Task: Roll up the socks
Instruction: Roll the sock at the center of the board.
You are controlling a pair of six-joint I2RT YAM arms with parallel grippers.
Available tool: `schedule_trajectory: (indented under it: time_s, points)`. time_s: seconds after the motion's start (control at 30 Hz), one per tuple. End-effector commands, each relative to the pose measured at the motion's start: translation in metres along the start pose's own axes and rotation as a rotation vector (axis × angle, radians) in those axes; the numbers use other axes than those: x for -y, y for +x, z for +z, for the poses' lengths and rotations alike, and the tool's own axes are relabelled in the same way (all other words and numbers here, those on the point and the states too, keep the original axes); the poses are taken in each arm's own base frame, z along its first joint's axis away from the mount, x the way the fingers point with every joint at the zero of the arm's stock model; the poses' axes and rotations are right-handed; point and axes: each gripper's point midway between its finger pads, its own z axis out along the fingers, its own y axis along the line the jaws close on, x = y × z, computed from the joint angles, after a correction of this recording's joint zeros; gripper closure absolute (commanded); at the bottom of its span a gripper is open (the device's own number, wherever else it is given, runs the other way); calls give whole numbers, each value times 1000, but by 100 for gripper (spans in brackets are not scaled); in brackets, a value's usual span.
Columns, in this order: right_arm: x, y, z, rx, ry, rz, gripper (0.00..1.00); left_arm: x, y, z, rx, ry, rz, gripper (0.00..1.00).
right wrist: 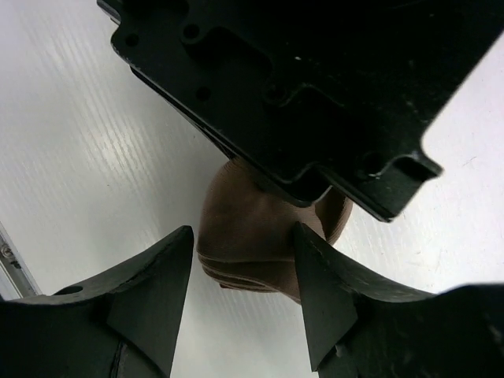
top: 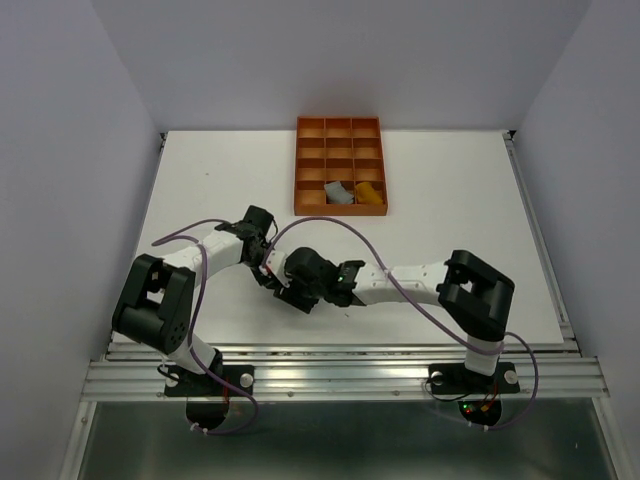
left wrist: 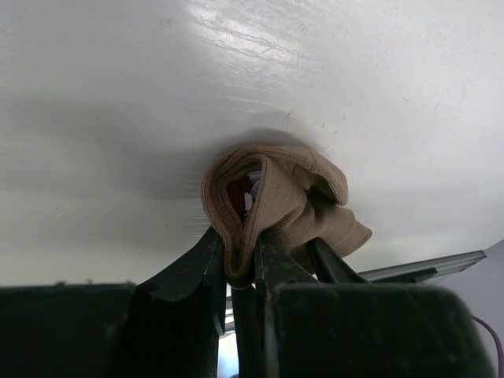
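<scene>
The left gripper (left wrist: 239, 272) is nearly closed, pinching a fold of the brown sock (left wrist: 276, 189) between its fingers (left wrist: 206, 272). The sock is bunched into a loose roll on the table, with its maroon and white cuff showing inside the fold. The right gripper (right wrist: 240, 291) stands about half open around the same roll from the other side. A sliver of table shows between one finger (right wrist: 153, 291) and the sock, and the left gripper's black body hangs just over it. Both arms meet near the front of the white table (top: 450, 200). Further back stands an orange tray (top: 299, 170), with a grey sock (top: 337, 192) and a yellow sock (top: 368, 192) in neighbouring compartments near its front. Pale walls enclose the table.
</scene>
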Motion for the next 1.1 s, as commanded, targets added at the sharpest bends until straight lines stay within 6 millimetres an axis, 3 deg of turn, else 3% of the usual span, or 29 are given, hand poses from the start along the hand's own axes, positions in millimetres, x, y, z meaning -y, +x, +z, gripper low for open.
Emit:
schedule_trajectory:
  time_s: [0.0,0.2,0.4,0.57,0.7,0.73,0.8,0.93,1.0,1.07]
  points:
    - [-6,-14,6,56,25,-18,41,-8,10,-2,-44,-47,-20,100]
    - [-10,-15,11,40,47,-20,42,-9,9,-2,-44,-64,-39,100]
    - [-10,-2,17,-17,103,-25,46,-4,10,-3,-54,-46,-54,100]
    - [-8,18,23,-97,148,-31,58,4,11,-7,-57,-6,-51,100]
    - [-11,30,29,-132,144,-12,78,12,12,-11,-62,43,-42,100]
    - [-16,32,30,-139,127,8,94,15,12,-12,-58,56,-39,100]
    - [-22,35,31,-144,96,16,99,15,11,-12,-57,58,-36,100]
    - [-17,30,29,-126,26,116,99,18,3,-16,-18,66,2,80]
    - [-12,27,26,-114,10,179,99,27,-2,-21,-6,101,36,78]
    - [-4,23,22,-99,-23,241,99,36,-13,-31,38,108,72,64]
